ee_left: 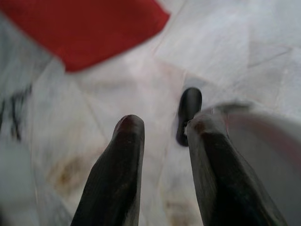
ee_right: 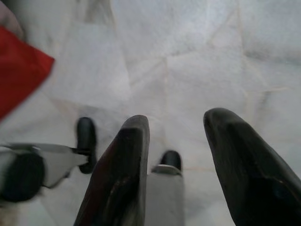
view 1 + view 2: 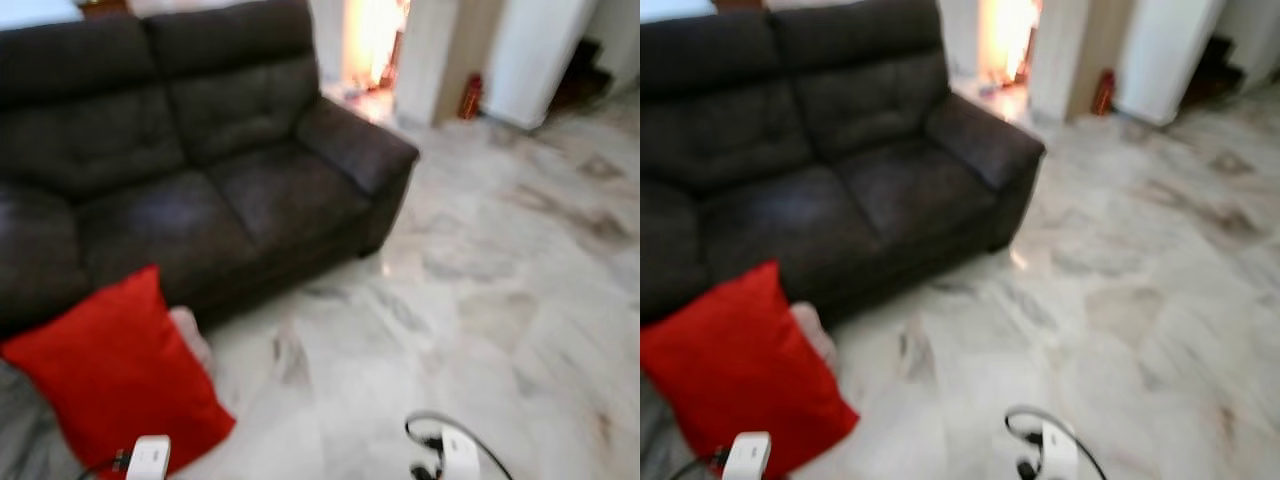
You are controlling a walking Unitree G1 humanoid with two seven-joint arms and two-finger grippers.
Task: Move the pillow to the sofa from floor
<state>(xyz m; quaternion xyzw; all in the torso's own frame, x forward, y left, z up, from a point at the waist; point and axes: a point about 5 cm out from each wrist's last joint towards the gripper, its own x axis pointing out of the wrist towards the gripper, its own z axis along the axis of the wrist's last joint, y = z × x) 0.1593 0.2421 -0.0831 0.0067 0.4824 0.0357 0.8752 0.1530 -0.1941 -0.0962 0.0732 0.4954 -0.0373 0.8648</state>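
one dark brown sofa (image 3: 190, 170), two seats, well ahead of both grippers, cushions bare. one marble floor (image 3: 500, 300), white with grey veins, under everything and directly below both grippers. one red pillow (image 3: 115, 370), on the floor against the sofa front, just ahead of the left gripper (image 1: 162, 127) and off to the left of the right gripper (image 2: 176, 125); not touched by either. one pale cloth (image 3: 192, 335), tucked behind the pillow's far edge, blurred. left gripper: low, pointing at the floor, fingers parted, nothing between them. right gripper: low, over bare floor, fingers parted, nothing between them. one small red canister (image 3: 470, 97), far ahead by the wall, well apart from both grippers.
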